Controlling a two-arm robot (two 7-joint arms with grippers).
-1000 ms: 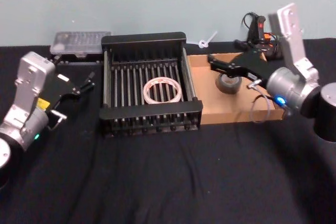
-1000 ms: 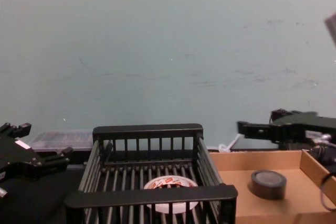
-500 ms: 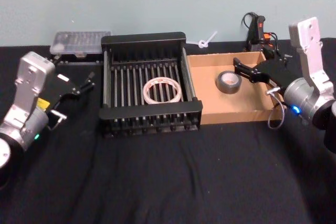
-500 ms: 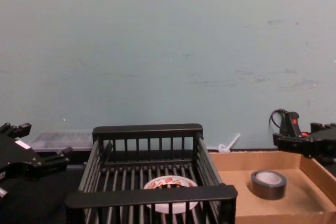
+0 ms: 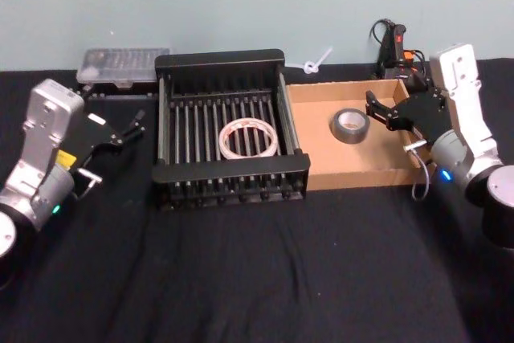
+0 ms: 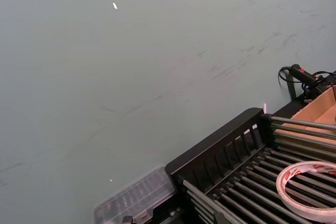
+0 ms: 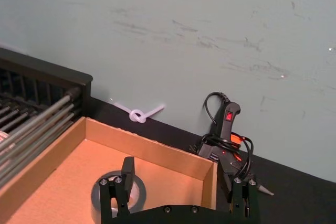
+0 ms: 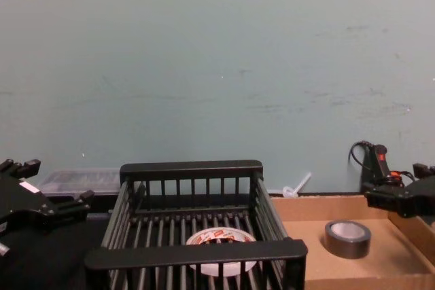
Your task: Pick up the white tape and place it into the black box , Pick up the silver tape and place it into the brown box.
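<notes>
Lying flat: silver tape, pale core.

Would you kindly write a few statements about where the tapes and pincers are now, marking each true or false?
1. The white tape lies flat in the black box. True.
2. The silver tape sits on the table. False: it rests in the brown box.
3. The right pincer grips the silver tape. False: it is open, beside the roll.
4. The left pincer is open, left of the black box. True.
</notes>
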